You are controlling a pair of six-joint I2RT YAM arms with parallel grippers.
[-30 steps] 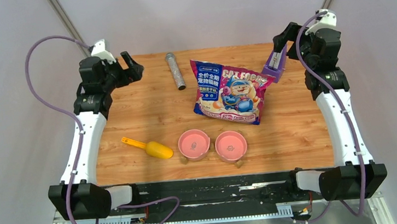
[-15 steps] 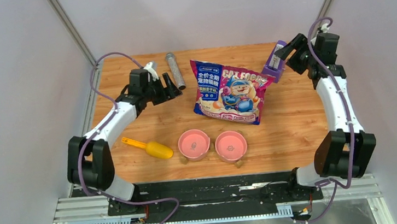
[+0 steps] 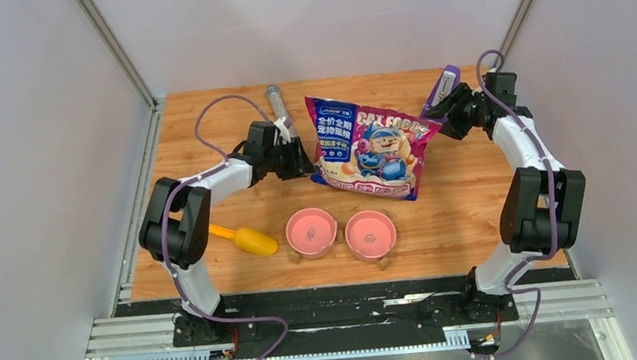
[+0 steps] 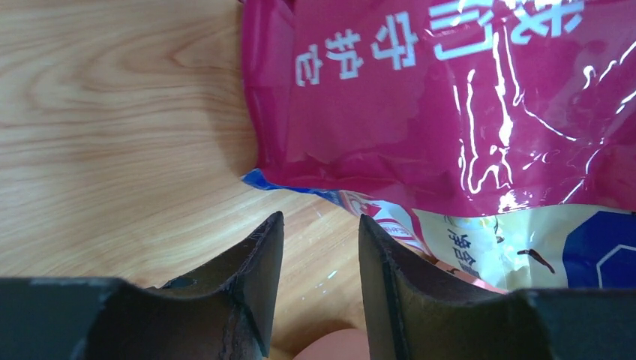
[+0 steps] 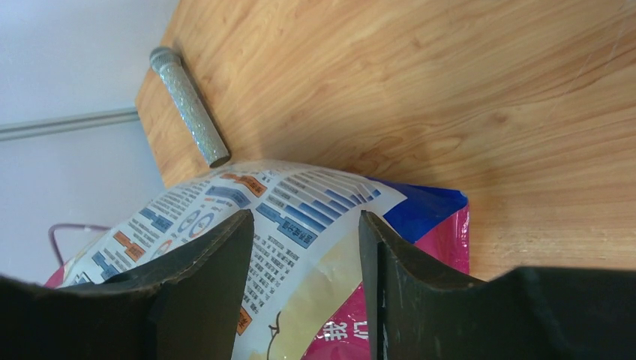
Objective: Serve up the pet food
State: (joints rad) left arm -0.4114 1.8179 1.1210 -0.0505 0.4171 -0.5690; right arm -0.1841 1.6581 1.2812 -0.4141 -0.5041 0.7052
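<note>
The pet food itself is out of view. The glossy purple-pink cat-food bag [image 3: 369, 144] stands upright at the back middle of the table. My left gripper [image 3: 302, 159] is low at the bag's left edge. In the left wrist view, the left gripper [image 4: 319, 221] is open over bare wood, the bag's edge [image 4: 450, 112] just ahead of the tips. My right gripper [image 3: 440, 121] is at the bag's top right corner. Seen from the right wrist, the right gripper [image 5: 304, 217] is open, with the bag [image 5: 225, 195] showing behind and between its fingers. Two pink bowls [image 3: 311, 231] [image 3: 370, 232] stand near the front. A yellow scoop [image 3: 246, 238] lies to their left.
A grey cylinder [image 3: 276, 100] lies at the back, left of the bag, and shows in the right wrist view as the grey cylinder [image 5: 187, 105]. A purple holder [image 3: 445, 84] stands behind the right gripper. Grey walls close in on three sides of the wooden table [image 3: 476, 200].
Both arms have swung down and inward from raised positions at the table's back corners to the bag's two ends. Both pairs of jaws have narrowed.
</note>
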